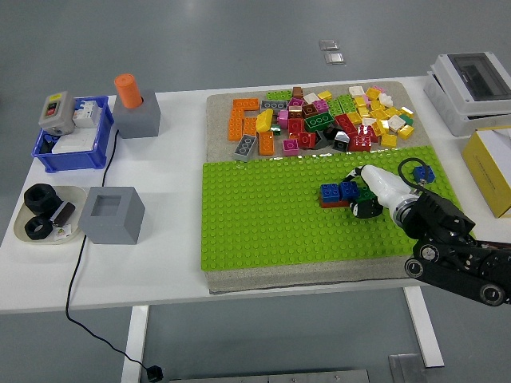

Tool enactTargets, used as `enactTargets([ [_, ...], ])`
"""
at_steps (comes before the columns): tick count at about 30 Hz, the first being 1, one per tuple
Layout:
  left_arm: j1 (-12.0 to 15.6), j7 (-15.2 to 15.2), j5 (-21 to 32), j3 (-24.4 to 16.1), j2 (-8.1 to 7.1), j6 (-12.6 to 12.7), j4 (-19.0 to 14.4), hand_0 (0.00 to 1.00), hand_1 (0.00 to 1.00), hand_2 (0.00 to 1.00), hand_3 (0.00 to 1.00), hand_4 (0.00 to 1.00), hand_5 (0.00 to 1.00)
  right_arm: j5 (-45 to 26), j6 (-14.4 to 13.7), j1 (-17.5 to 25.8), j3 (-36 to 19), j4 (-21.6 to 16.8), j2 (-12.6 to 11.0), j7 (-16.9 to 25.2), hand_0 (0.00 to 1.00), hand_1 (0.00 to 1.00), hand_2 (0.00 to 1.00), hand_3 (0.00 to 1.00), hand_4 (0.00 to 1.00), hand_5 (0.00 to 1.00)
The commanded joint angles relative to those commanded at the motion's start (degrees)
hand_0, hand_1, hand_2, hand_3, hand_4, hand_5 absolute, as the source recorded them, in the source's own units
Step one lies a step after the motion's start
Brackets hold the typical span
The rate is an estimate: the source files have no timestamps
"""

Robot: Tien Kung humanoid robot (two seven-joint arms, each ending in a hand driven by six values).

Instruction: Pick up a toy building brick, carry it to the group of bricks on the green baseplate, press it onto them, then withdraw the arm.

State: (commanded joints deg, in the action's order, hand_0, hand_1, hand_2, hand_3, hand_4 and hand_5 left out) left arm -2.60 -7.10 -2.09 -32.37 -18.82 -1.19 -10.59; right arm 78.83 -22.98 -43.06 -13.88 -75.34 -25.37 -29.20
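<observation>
While the right arm is reaching in from the lower right corner, its hand point(369, 191), with a smooth white shell and dark fingers, is sitting on the studded green baseplate point(263, 223), right beside a small group of bricks point(338, 194). That group is showing glossy blue blocks on top of a reddish one. The fingers are curling down next to the group, but whether they are gripping a brick cannot be told, since the hand is hiding that spot. The baseplate is lying on a rough beige mat point(219, 108). Behind it, a loose heap of plastic bricks point(319, 120) in orange, yellow, red, green, pink and grey is spreading across the mat. A single blue brick point(424, 173) is lying on the baseplate's right edge, by a dark cable loop. On the left of the white table point(172, 271), well apart, are standing two grey cubes, the far one point(137, 114) carrying an orange cylinder point(127, 90) and the near one point(111, 214) having a square hollow, plus a blue bin point(70, 137) and a shallow dish of black parts point(44, 214). A yellow box point(493, 169) is sitting at the far right.
</observation>
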Motion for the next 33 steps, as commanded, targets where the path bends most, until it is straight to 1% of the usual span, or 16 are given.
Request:
enactTargets([
  [17,-0.19,-0.31,-0.70,-0.68,-0.02,0.14,-0.06,0.850,0.896,0.866,0.644,0.925,0.482,-0.22,-0.17,-0.07,-0.07,-0.09,0.01,0.47,0.998,0.998,0.998,0.691,0.558,0.002],
  [18,-0.17,-0.36,-0.77,-0.76,-0.02,0.17,-0.07,0.849,0.895,0.865,0.642,0.923,0.478,-0.24,-0.16,-0.07,-0.05,-0.11,0.02,0.50,0.998,0.998,0.998,0.693,0.576,0.002],
  [23,-0.13,-0.61,-1.13,-1.15,-0.01,0.26,-0.10,0.849,0.895,0.865,0.642,0.923,0.478,-0.30,-0.10,-0.11,0.02,-0.15,0.04,0.59,0.998,0.998,0.998,0.693,0.576,0.002],
  [24,-0.12,-0.67,-1.17,-1.18,-0.01,0.25,-0.11,0.849,0.895,0.866,0.644,0.924,0.476,-0.32,-0.06,-0.12,0.04,-0.15,0.03,0.61,0.998,0.998,0.998,0.700,0.613,0.007],
  [33,0.05,-0.78,-1.39,-1.21,0.02,0.21,-0.12,0.849,0.896,0.866,0.640,0.925,0.474,-0.57,0.26,-0.01,0.14,-0.24,0.00,0.97,0.998,0.998,0.998,0.705,0.626,0.006],
])
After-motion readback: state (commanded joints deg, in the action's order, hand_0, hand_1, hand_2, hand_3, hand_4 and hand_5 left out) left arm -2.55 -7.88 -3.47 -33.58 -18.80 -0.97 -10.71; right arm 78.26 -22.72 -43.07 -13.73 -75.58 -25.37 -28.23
